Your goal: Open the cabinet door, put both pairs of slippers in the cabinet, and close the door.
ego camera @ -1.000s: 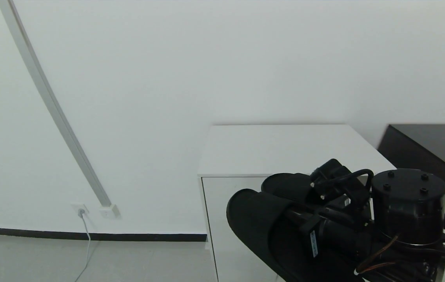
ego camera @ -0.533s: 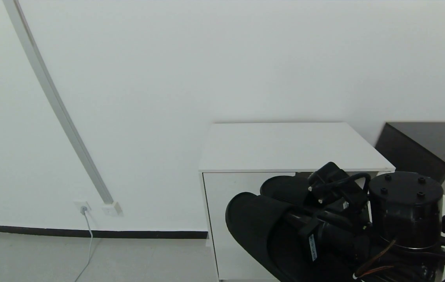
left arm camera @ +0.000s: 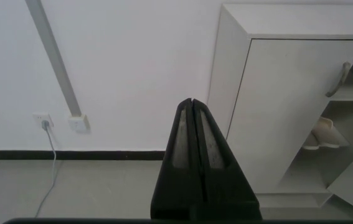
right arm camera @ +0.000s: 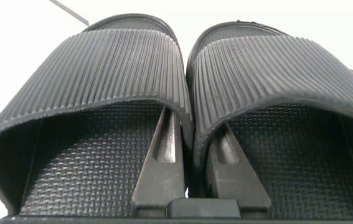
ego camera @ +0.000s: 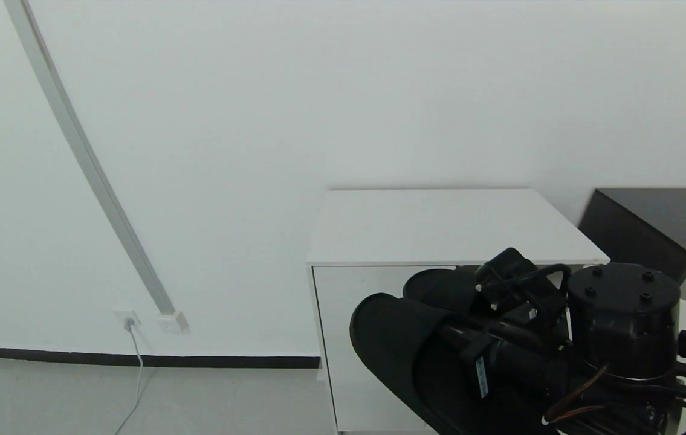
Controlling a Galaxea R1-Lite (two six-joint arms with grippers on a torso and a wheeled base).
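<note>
Standing against the wall, the white cabinet (ego camera: 439, 226) is faced by the robot, and its shelves are judged to be where the load is bound. A pair of black slippers (ego camera: 403, 344) is held aloft in front of it, toes away from the wrist, so that both can be delivered in one placement. The right gripper (right arm camera: 195, 121) is seen with one finger tucked under each strap, the adjoining side walls pinched between them. The left gripper (left arm camera: 192, 106) is held well clear of the cabinet, fingers pressed together on nothing. Open shelves, masked by the load in the head view, are revealed by the left wrist view, with a pale slipper (left arm camera: 325, 134) already lodged inside. The pinch itself is disclosed by the right wrist view.
</note>
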